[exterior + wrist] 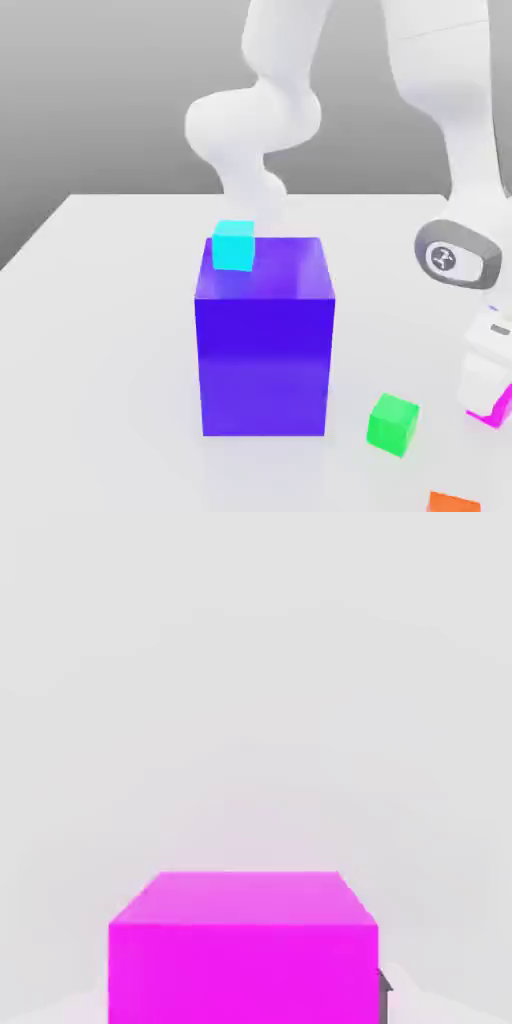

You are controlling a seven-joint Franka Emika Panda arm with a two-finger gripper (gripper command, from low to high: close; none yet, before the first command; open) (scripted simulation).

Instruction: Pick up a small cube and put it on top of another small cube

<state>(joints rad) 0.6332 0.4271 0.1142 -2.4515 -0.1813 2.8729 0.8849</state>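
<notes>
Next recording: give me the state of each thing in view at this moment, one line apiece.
Gripper: low at the table, shut on the magenta cube.
Magenta cube: between the fingers, down at the table.
Green cube: on the table, bare on top.
Cyan cube: on top of the big blue block, at a back corner.
Big blue block: upright on the table.
Orange cube: on the table, at the exterior view's bottom edge.

I counted four small cubes: one magenta cube [495, 408] at the jaws, one green cube [392, 424] beside them, one orange cube [453, 502] near them, one cyan cube [233, 245] well away. One big blue-violet block [264, 350] stood there.
</notes>
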